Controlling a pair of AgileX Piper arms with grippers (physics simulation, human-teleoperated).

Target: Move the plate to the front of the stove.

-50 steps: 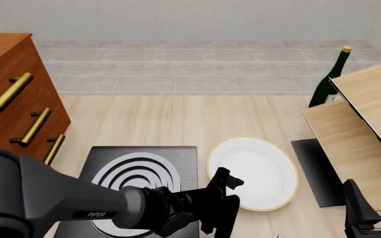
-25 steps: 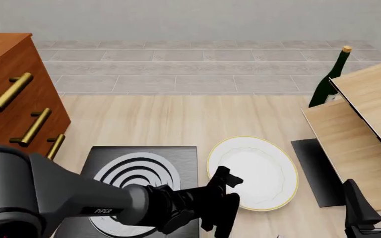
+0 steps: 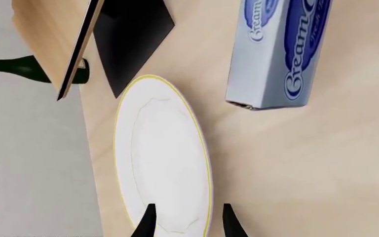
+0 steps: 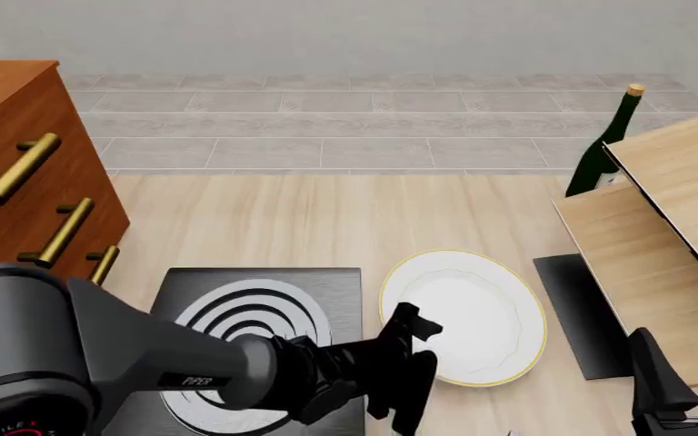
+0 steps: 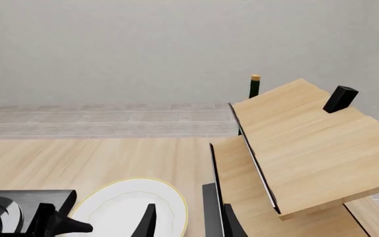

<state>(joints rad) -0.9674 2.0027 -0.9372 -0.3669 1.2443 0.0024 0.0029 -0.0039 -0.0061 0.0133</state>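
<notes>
1. A brown wooden cabinet [image 4: 28, 173] with brass drawer handles stands at the far left of the table [image 4: 313, 218].
2. A light wooden shelf unit [image 4: 671, 218] with tilted boards fills the right side.
3. A green wine bottle [image 4: 603, 145] stands upright at the far right, just behind the shelf unit.
4. A plain black mat [image 4: 573, 313] lies flat at the shelf unit's foot.
5. A blue and white cream cheese box [image 3: 278, 52] lies on the table, shown only in the left wrist view.
6. A small black block [image 5: 340, 98] sits on the top board.
</notes>
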